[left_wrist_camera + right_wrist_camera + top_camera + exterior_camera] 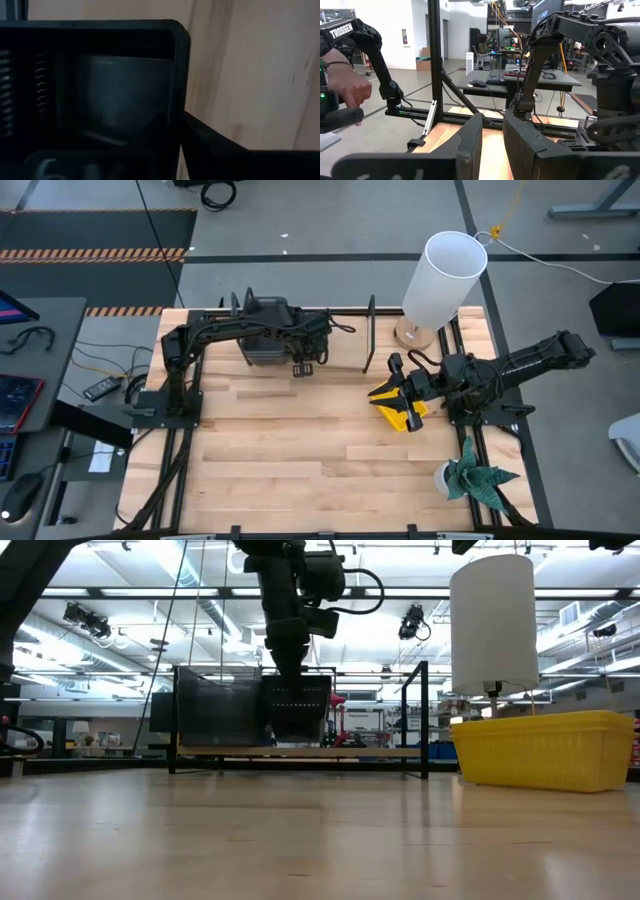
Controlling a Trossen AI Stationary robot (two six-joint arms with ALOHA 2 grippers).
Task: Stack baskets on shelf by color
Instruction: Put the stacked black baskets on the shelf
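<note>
My left gripper (303, 365) reaches down over the low wooden shelf (350, 752) at the table's far edge and is shut on a black mesh basket (297, 705). No more black mesh baskets (215, 705) stand on the shelf beside it. A yellow basket (400, 410) rests by its bottom on the table at the right, also in the low view (545, 750). My right gripper (492, 145) points level toward the table's left, above the yellow basket, and its fingers are a narrow gap apart with nothing between them. No grey basket can be made out. My left gripper holds the black basket by a side wall near a corner (180, 100). One finger (215, 147) is outside the wall and the other is inside. It comes from above, pointing down. The basket sits level, over the shelf board; whether it rests there I cannot tell.
A tall white cylinder (445, 275) stands at the far right corner, behind the yellow basket. The shelf's black wire uprights (370, 330) rise at its ends. A small potted plant (470, 475) sits near the right edge. Bare wooden tabletop (300, 450) fills the near half. A person's hand (347, 90) shows beyond the table's near side.
</note>
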